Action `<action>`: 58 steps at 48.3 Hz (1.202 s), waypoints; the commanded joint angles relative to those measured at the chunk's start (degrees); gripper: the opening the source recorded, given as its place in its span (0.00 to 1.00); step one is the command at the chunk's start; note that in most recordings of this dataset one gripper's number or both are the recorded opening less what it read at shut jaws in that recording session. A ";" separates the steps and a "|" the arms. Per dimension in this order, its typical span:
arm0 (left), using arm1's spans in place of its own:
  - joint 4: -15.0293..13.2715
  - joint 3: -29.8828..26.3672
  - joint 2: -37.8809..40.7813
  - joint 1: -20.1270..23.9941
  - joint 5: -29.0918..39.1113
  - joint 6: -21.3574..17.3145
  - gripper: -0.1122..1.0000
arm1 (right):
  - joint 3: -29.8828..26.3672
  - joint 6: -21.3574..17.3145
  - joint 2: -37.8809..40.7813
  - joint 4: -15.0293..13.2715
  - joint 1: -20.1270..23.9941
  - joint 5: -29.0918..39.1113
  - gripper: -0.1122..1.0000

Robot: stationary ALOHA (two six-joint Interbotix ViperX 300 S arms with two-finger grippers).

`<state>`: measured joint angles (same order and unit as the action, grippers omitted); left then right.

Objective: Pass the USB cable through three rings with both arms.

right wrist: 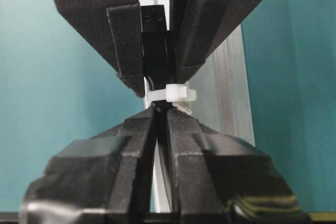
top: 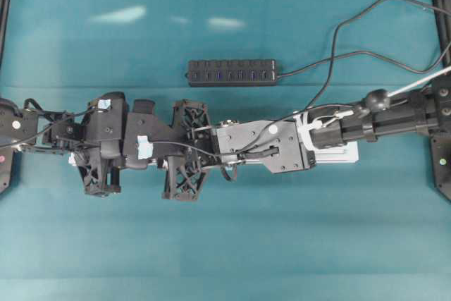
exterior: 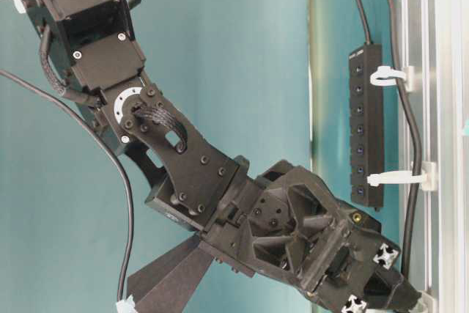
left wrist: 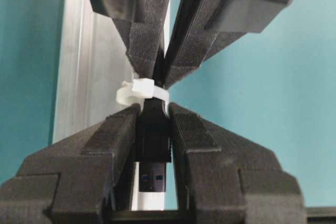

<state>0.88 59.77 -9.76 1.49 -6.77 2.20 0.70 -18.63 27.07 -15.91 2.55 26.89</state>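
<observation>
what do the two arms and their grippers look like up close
Both arms are matte black. The left arm has open lattice frame sections, pale-blue tape patches and thin black cables along it. The right arm shows white cable ties. The left gripper and right gripper have long wedge-shaped, ridged black fingers.

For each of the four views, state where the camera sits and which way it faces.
Overhead: looks straight down on teal table; both black arms meet mid-frame.
Table-level: low, looking along table at one arm, black multi-port hub.
Left wrist: between left gripper fingers, clamping dark USB plug.
Right wrist: right gripper shut on cord.
Both wrist views share translucent-white ring.
</observation>
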 commanded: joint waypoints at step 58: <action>0.00 -1.93 -15.03 -0.18 15.29 -1.76 0.29 | 3.08 -0.18 -8.79 -0.88 0.09 -0.88 0.90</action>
<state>0.88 59.15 -23.73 1.49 8.70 0.44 3.78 -18.63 21.27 -16.44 2.72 26.89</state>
